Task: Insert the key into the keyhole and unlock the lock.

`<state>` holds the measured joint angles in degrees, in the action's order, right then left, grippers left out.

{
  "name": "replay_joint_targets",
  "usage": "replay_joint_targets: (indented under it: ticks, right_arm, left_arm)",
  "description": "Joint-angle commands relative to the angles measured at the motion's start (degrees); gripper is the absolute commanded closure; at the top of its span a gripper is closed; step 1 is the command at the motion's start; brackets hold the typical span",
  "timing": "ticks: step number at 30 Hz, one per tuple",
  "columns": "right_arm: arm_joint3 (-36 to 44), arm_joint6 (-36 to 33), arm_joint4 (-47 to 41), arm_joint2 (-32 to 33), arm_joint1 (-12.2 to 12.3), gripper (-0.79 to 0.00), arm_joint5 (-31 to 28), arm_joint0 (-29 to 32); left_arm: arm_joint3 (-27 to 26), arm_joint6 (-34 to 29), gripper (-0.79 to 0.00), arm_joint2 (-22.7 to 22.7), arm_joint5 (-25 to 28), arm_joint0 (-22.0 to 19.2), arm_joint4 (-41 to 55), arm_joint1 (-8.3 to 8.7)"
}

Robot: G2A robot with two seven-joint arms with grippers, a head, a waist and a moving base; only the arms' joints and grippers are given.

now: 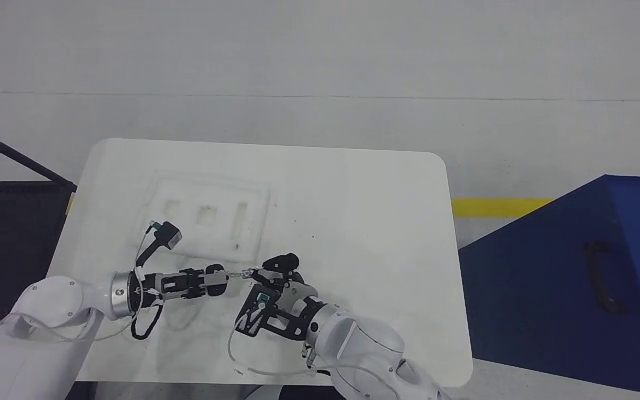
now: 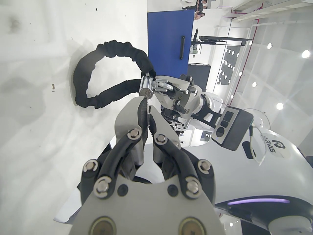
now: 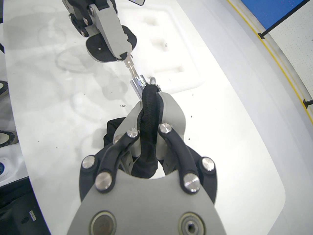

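- The lock [image 3: 138,83]: a shiny chrome cylinder on a wrinkled black fabric-sleeved loop, pinched tight in the right tool [image 3: 152,100] above the white bench [image 3: 232,135].
- The key [image 3: 129,65]: a flat silver blade (black head) clamped in the closed left tool [image 2: 146,107], with its tip meeting the keyhole.

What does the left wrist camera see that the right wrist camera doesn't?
Left wrist camera: the whole black fabric loop and the round keyhole face. Right wrist camera: the white foam tray. Both: the key touching the silver lock, the left hand gripping the key, the right hand gripping the lock.
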<state>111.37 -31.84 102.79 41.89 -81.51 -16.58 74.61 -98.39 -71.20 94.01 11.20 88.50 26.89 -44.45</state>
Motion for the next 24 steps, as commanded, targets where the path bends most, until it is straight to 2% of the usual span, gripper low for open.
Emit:
replay_joint_targets:
  ticks: [1,10,12,18,24]
  right_arm:
    - [0.0,0.0,0.0,0.0,0.0,0.000,0.0,0.0]
    - [0.0,0.0,0.0,0.0,0.0,0.000,0.0,0.0]
    - [-0.1,0.4,-0.1,0.1,0.0,0.000,0.2,0.2]
    - [0.2,1.0,-0.2,1.3,0.2,0.000,0.7,1.1]
    - [0.9,0.4,-1.5,2.4,0.2,0.000,0.9,1.8]
  left_arm:
    - [0.2,-0.2,0.000,-0.1,0.1,-0.2,0.1,-0.01]
    - [0.2,-0.2,0.000,-0.1,0.1,-0.2,0.1,-0.01]
    - [-1.3,1.5,0.000,-0.3,1.5,0.3,-2.6,-0.06]
    - [-5.4,6.2,0.000,0.7,8.7,3.7,-10.3,-0.15]
    - [-8.1,11.2,0.000,2.0,18.0,7.1,-17.2,-0.38]
